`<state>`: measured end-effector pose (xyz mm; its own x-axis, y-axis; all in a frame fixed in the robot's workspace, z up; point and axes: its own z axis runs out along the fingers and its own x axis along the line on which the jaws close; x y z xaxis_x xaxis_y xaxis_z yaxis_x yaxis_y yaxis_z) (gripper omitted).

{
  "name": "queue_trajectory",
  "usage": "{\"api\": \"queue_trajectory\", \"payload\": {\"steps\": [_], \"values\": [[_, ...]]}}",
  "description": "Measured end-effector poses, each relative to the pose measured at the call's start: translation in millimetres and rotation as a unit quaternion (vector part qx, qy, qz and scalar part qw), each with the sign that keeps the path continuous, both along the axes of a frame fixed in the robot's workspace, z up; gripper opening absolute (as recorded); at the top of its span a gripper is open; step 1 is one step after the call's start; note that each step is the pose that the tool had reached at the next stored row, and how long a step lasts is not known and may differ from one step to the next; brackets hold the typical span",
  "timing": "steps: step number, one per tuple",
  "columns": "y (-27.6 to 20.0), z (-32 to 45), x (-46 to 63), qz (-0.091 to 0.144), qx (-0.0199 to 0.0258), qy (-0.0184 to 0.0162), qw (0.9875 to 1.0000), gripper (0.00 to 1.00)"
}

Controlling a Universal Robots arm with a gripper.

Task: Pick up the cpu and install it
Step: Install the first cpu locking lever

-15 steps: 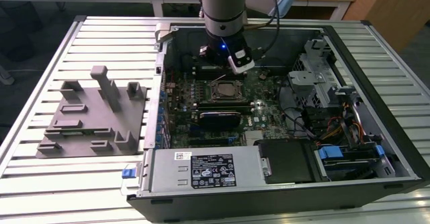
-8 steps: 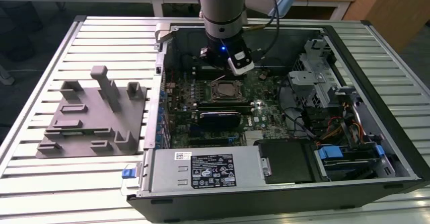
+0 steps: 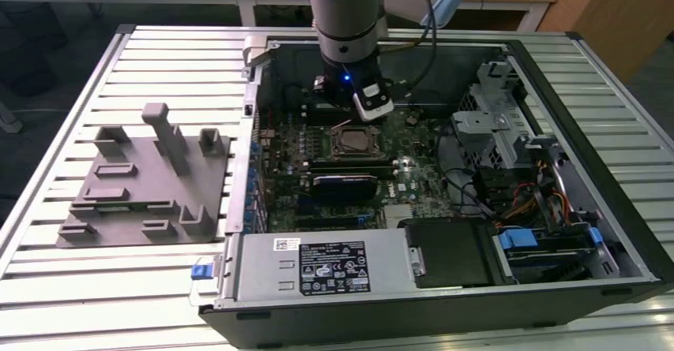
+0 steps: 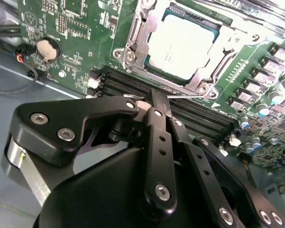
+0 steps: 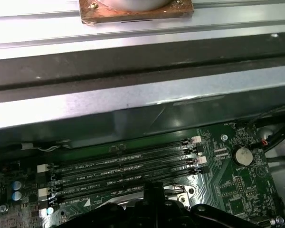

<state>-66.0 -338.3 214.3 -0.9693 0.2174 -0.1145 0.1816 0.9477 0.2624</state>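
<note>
So the gripper [image 4: 154, 102] sits closest in the second wrist view: chunky matte black linkages with round silver screw heads, the finger bars meeting at a narrow tip. The fingers look pressed together with nothing between them, so it's closed and empty as far as I can see. The tip hangs just above the long black memory slots [image 4: 199, 118], ribbed plastic strips running side by side on the glossy green motherboard [image 4: 80, 28].

Just past those slots is the cpu [image 4: 180, 45]: a flat square with a pale, shiny metal lid and rounded corners, lying flat inside the silver metal socket frame [image 4: 133, 47]. So it's in the socket, not in the gripper, and apart from the fingertips. A round silver coin battery [image 4: 46, 49] sits off at about 9 o'clock from the cpu in that view.

In the exterior view the cpu [image 3: 349, 140] shows near the middle of the board, with the arm [image 3: 348, 20], a smooth grey and light blue cylinder, coming down just beyond it at 12 o'clock. A smooth dark upright module [image 3: 342, 183] lies at 6 o'clock from the cpu. The open black computer case [image 3: 621, 233] rests on a ribbed metal table [image 3: 63, 288], and a grey plastic fixture tray [image 3: 137, 201] with upright posts lies at 9 o'clock, well apart.
</note>
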Motion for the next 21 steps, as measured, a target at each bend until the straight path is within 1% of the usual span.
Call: {"api": "queue_trajectory", "payload": {"steps": [5, 10, 14, 19, 21], "values": [[2.0, -2.5, -1.7, -0.019, 0.0, 0.0, 0.9998, 0.11], [6.7, -4.3, -1.7, -0.024, -0.0003, 0.0, 0.9997, 0.11], [6.9, -5.0, -1.7, -0.024, -0.0027, 0.0, 0.9997, 0.11], [7.0, -6.1, -1.7, -0.024, -0.0032, -0.0001, 0.9997, 0.11], [7.0, -8.2, -1.8, -0.024, -0.0055, -0.0001, 0.9997, 0.11]]}}
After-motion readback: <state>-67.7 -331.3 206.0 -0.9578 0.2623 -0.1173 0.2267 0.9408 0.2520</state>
